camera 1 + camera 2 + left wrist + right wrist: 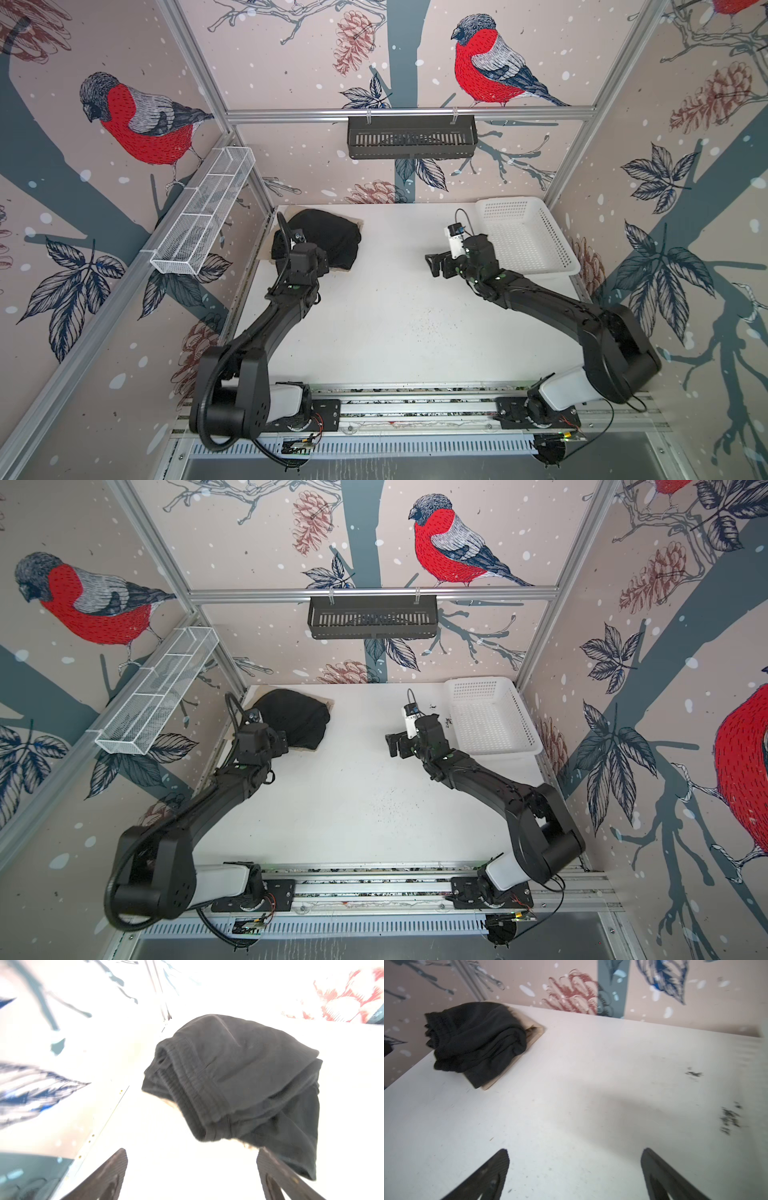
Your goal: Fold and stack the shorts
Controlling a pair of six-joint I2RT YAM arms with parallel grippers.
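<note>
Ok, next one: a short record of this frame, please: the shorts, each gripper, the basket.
black shorts: folded, on top of the beige shorts, far left corner of the table
beige shorts: underneath, only edges showing
left gripper: open, at the shorts' near edge, gripping nothing
right gripper: open, over bare table, gripping nothing
basket: white, far right corner, nothing seen inside
task state: both pairs stacked

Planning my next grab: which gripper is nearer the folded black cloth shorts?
Left. The left gripper hangs open at the black shorts' edge; the right gripper, also open, is across the white table near the white perforated basket.
</note>
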